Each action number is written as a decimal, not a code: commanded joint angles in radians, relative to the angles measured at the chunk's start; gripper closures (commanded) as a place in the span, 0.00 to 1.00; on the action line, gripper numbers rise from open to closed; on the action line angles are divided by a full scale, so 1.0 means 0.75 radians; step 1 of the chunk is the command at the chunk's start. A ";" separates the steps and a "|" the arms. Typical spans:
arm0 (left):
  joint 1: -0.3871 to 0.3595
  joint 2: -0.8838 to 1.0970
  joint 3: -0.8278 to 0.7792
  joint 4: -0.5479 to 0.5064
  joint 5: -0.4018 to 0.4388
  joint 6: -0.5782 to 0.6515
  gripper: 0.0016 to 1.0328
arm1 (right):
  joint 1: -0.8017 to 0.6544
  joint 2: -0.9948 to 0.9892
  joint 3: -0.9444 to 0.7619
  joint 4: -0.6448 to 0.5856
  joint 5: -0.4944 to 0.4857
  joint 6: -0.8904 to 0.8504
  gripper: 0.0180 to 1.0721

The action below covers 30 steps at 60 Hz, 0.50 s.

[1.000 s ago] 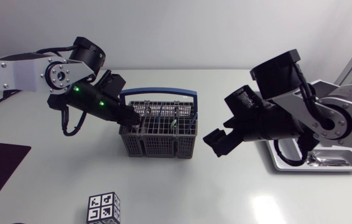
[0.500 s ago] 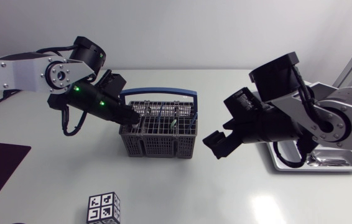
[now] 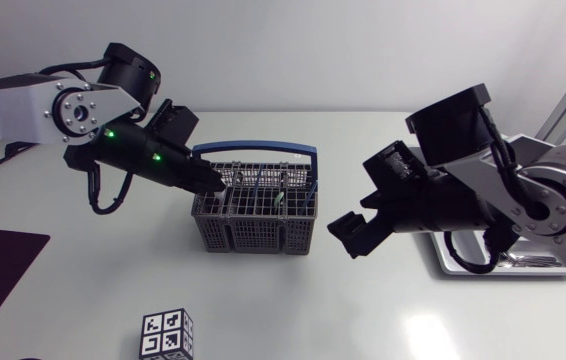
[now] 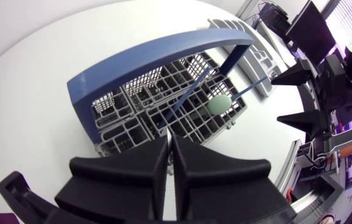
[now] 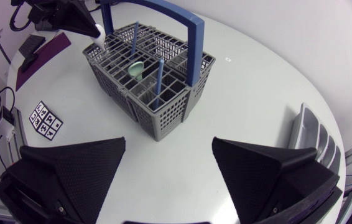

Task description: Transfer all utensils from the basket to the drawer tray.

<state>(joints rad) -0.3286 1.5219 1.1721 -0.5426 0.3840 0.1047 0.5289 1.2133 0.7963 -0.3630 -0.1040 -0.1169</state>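
At a corner of the blue-handled grey mesh basket the left gripper pinches shut on what looks like a white utensil handle, likely to lift it out, while the right gripper hangs wide open between basket and metal drawer tray.

Left arm and right arm: silver-grey links, black joints, looped black cables.

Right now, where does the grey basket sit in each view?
Head view: basket in the middle, between left gripper and right gripper.
Left wrist view: just ahead of the left gripper, at.
Right wrist view: ahead of the right gripper, farther off, at.
Shared landmark: its blue handle.
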 commanded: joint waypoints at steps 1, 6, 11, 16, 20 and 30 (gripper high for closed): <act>0.009 -0.047 0.043 -0.017 0.018 -0.025 0.96 | 0.015 -0.031 -0.029 -0.013 0.010 -0.010 0.05; 0.013 -0.082 0.080 -0.068 0.018 -0.025 0.96 | 0.019 -0.049 -0.023 -0.033 0.014 -0.012 0.05; 0.013 -0.127 0.102 -0.107 0.018 -0.025 0.96 | 0.021 -0.069 -0.021 -0.044 0.016 -0.014 0.05; 0.015 -0.186 0.135 -0.164 0.018 -0.025 0.96 | 0.023 -0.082 -0.019 -0.050 0.016 -0.016 0.05; 0.013 -0.244 0.151 -0.193 0.022 -0.027 0.96 | 0.025 -0.094 -0.015 -0.060 0.014 -0.020 0.05; 0.015 -0.366 0.166 -0.236 0.102 -0.043 0.96 | 0.025 -0.147 -0.019 -0.068 0.014 -0.024 0.05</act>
<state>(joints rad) -0.3229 1.2869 1.2701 -0.6964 0.4320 0.0875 0.5377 1.1297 0.7963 -0.4004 -0.1001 -0.1207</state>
